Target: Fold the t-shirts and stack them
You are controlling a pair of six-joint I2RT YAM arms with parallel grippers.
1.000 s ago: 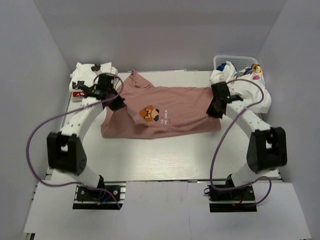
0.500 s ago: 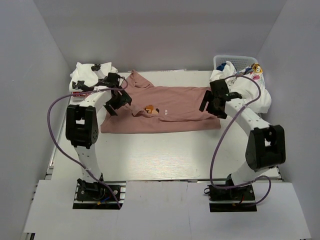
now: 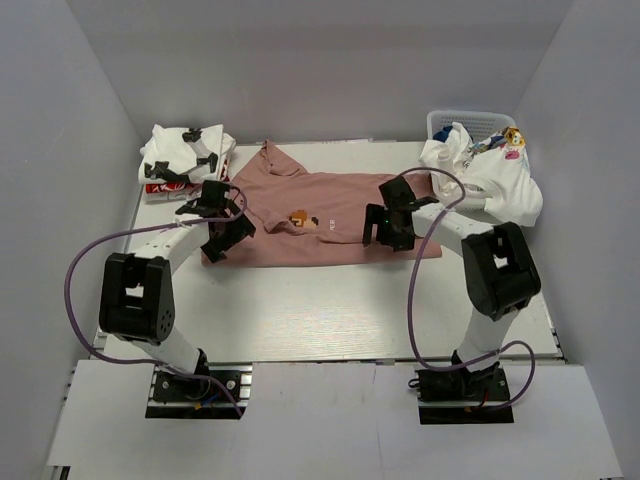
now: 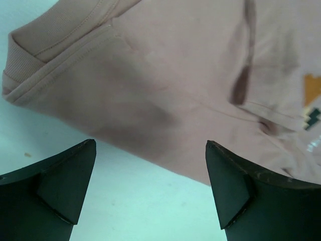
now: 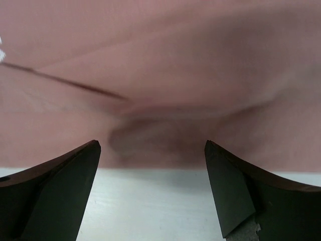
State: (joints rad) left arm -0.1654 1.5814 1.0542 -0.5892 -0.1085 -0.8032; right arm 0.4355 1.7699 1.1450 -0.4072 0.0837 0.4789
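Observation:
The dusty-pink t-shirt (image 3: 330,215) lies flat mid-table, folded lengthwise into a long band, its pixel print (image 3: 300,220) showing at the fold. My left gripper (image 3: 224,236) hovers open over the band's near-left corner. In the left wrist view pink cloth (image 4: 165,65) lies just beyond the gripper (image 4: 150,143), nothing between the fingers. My right gripper (image 3: 386,230) stands open over the near edge, right of centre. The right wrist view shows that pink edge (image 5: 160,65) ahead of the empty gripper (image 5: 152,143). More white t-shirts (image 3: 500,185) are heaped at the far right.
A white mesh basket (image 3: 470,117) stands at the back right with the heap spilling from it. Folded white cloth (image 3: 180,155) sits at the back left on something red (image 3: 158,188). Grey walls close in three sides.
Both grippers went from shut on the pink shirt to open and let it go. The shirt's near side settled on the table, a fold now partly hiding the print. The right gripper moved left, the left slightly nearer.

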